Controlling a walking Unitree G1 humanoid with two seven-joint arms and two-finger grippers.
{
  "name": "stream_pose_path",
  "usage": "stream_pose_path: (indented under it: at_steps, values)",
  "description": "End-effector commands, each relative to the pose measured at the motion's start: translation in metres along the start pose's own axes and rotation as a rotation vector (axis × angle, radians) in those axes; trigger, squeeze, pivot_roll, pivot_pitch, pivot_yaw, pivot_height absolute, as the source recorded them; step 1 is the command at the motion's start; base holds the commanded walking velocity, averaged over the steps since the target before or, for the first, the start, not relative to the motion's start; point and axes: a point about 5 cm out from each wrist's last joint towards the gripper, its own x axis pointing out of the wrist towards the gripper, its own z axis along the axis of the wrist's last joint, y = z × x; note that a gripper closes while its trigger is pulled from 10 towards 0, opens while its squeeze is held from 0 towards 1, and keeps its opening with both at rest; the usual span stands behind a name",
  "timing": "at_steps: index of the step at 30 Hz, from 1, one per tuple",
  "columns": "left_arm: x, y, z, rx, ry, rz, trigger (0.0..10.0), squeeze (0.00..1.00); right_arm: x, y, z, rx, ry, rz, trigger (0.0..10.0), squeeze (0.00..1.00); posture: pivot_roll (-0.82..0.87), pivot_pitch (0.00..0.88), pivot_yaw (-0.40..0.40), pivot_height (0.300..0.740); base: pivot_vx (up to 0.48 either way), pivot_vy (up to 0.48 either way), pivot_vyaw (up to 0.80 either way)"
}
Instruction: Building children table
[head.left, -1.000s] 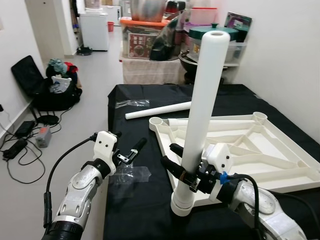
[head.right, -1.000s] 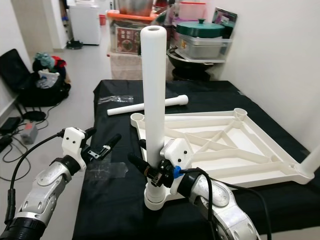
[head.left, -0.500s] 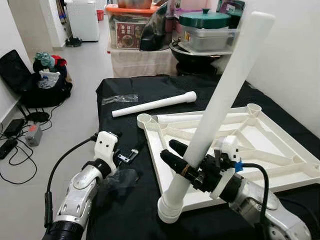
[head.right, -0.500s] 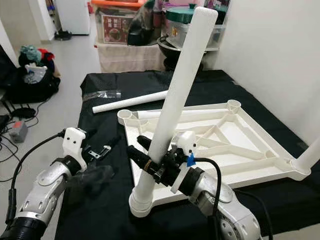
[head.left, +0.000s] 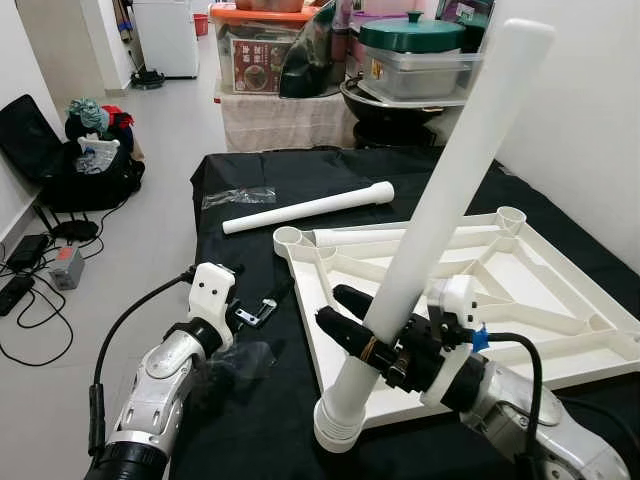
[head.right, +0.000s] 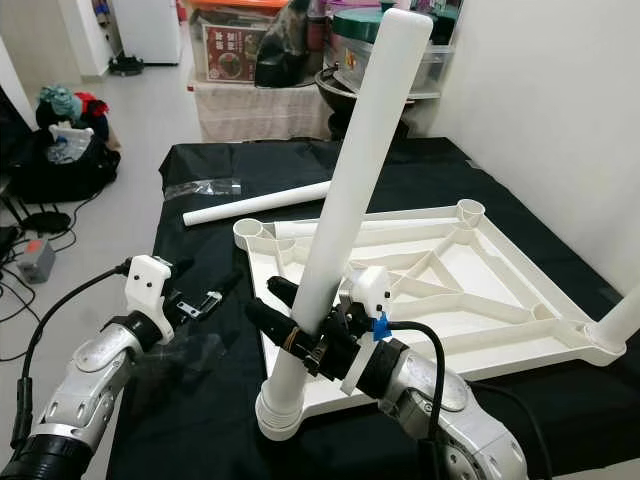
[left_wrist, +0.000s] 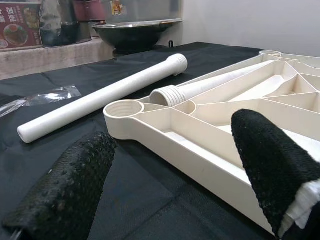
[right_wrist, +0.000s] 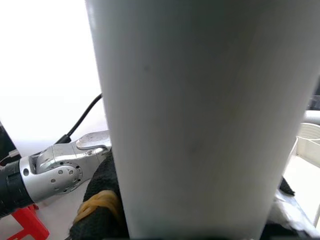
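Note:
An upside-down white tabletop (head.left: 560, 330) lies on the black-covered table. My right gripper (head.left: 355, 335) is shut on a long white table leg (head.left: 440, 200) near its lower end. The leg tilts up to the right, and its threaded end hangs by the tabletop's near left corner. My left gripper (head.left: 270, 305) is open and holds nothing, just left of the tabletop's edge; one finger (left_wrist: 65, 190) points at a corner socket (left_wrist: 122, 109). A second leg (head.left: 305, 208) lies loose on the cloth, and a third (head.left: 360, 238) lies inside the tabletop frame.
Clear plastic wrap (head.left: 240, 197) lies on the cloth at the far left, and more (head.left: 240, 360) by my left arm. Pots and storage boxes (head.left: 400, 60) crowd the far end. A black bag (head.left: 80, 160) and cables sit on the floor to the left.
The held leg stood upright a second ago and now leans to the right. The camera has shifted closer. My left gripper has stayed open in about the same place.

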Motion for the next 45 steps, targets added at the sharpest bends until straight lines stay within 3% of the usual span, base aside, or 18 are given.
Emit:
stream_pose_path:
  at_steps: [1,13,17,18,21,24,25,26,27,28,30,31,32,33,35,36,38,45]
  values:
    - [-0.001,0.000,-0.004,-0.014,0.022,-0.001,10.0,0.00,0.000,0.006,-0.017,0.067,0.092,0.042,0.0,0.00,0.04,0.000,-0.069,0.740,0.000,0.000,0.00]
    - [-0.002,0.000,-0.005,-0.014,0.024,0.001,10.0,0.00,-0.002,-0.009,-0.030,0.056,0.182,-0.072,0.0,0.00,0.04,0.000,-0.070,0.740,0.000,0.000,0.00]
    - [-0.002,0.000,-0.005,-0.014,0.024,0.003,10.0,0.00,-0.007,-0.027,-0.042,0.040,0.264,-0.278,0.0,0.00,0.03,0.000,-0.073,0.740,0.000,0.000,0.00]
    - [-0.002,0.000,-0.005,-0.014,0.024,0.003,10.0,0.00,-0.007,-0.027,-0.042,0.040,0.264,-0.278,0.0,0.00,0.03,0.000,-0.073,0.740,0.000,0.000,0.00]
    - [-0.003,0.002,-0.006,-0.014,0.026,0.012,10.0,0.00,-0.016,-0.040,-0.045,-0.028,0.280,-0.516,0.0,0.00,0.02,0.000,-0.071,0.740,0.000,0.000,0.00]
    - [-0.003,0.002,-0.006,-0.014,0.026,0.012,10.0,0.00,-0.016,-0.040,-0.045,-0.028,0.280,-0.516,0.0,0.00,0.02,0.000,-0.071,0.740,0.000,0.000,0.00]
    - [-0.003,0.003,-0.006,-0.015,0.027,0.015,10.0,0.00,-0.020,-0.044,-0.048,-0.056,0.300,-0.588,0.0,0.00,0.02,0.000,-0.070,0.740,0.000,0.000,0.00]
    - [-0.004,0.002,-0.008,-0.014,0.031,0.017,10.0,0.00,-0.028,-0.053,-0.051,-0.049,0.316,-0.744,0.0,0.00,0.02,0.000,-0.068,0.740,0.000,0.000,0.00]
    - [-0.004,0.002,-0.008,-0.014,0.031,0.017,10.0,0.00,-0.028,-0.053,-0.051,-0.049,0.316,-0.744,0.0,0.00,0.02,0.000,-0.068,0.740,0.000,0.000,0.00]
    - [-0.004,0.002,-0.008,-0.013,0.032,0.018,10.0,0.00,-0.035,-0.062,-0.051,-0.039,0.310,-0.891,0.0,0.00,0.02,0.000,-0.069,0.740,0.000,0.000,0.00]
    - [-0.004,0.002,-0.008,-0.013,0.032,0.018,10.0,0.00,-0.035,-0.062,-0.051,-0.039,0.310,-0.891,0.0,0.00,0.02,0.000,-0.069,0.740,0.000,0.000,0.00]
    - [-0.003,0.002,-0.007,-0.013,0.032,0.021,10.0,0.00,-0.042,-0.069,-0.050,-0.038,0.303,-1.012,0.0,0.00,0.02,0.000,-0.069,0.740,0.000,0.000,0.00]
    - [-0.003,0.002,-0.007,-0.013,0.032,0.021,10.0,0.00,-0.042,-0.069,-0.050,-0.038,0.303,-1.012,0.0,0.00,0.02,0.000,-0.069,0.740,0.000,0.000,0.00]
    - [-0.003,0.003,-0.007,-0.012,0.032,0.024,10.0,0.00,-0.049,-0.075,-0.050,-0.031,0.293,-1.126,0.0,0.00,0.03,0.000,-0.069,0.740,0.000,0.000,0.00]
    - [-0.003,0.003,-0.007,-0.012,0.032,0.024,10.0,0.00,-0.049,-0.075,-0.050,-0.031,0.293,-1.126,0.0,0.00,0.03,0.000,-0.069,0.740,0.000,0.000,0.00]
    - [-0.003,0.004,-0.006,-0.010,0.031,0.027,10.0,0.00,-0.054,-0.078,-0.049,-0.033,0.273,-1.212,0.0,0.00,0.03,0.000,-0.069,0.740,0.000,0.000,0.00]
    - [-0.003,0.005,-0.006,-0.007,0.032,0.031,10.0,0.00,-0.056,-0.078,-0.048,-0.041,0.275,-1.251,0.0,0.00,0.03,0.000,-0.069,0.740,0.000,0.000,0.00]
    - [-0.003,0.005,-0.007,-0.005,0.035,0.035,10.0,0.00,-0.050,-0.074,-0.048,-0.094,0.318,-1.244,0.0,0.00,0.03,0.000,-0.072,0.740,0.000,0.000,0.00]
